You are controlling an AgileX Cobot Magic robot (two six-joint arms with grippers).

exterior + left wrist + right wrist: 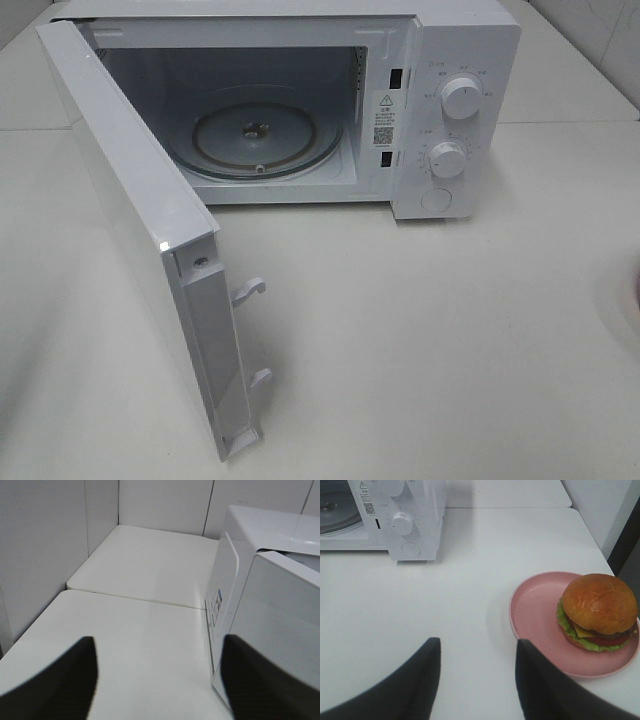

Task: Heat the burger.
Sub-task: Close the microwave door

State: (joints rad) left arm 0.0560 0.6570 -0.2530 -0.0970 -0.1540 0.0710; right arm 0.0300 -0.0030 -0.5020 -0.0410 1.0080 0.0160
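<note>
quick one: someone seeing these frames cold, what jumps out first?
The white microwave at the back of the table, its door swung wide toward the camera and the glass turntable inside bare. Next, in the right wrist view, the burger sitting on a pink plate on the table in front of and to the right of the microwave, with the right gripper open just short of the plate.
</note>
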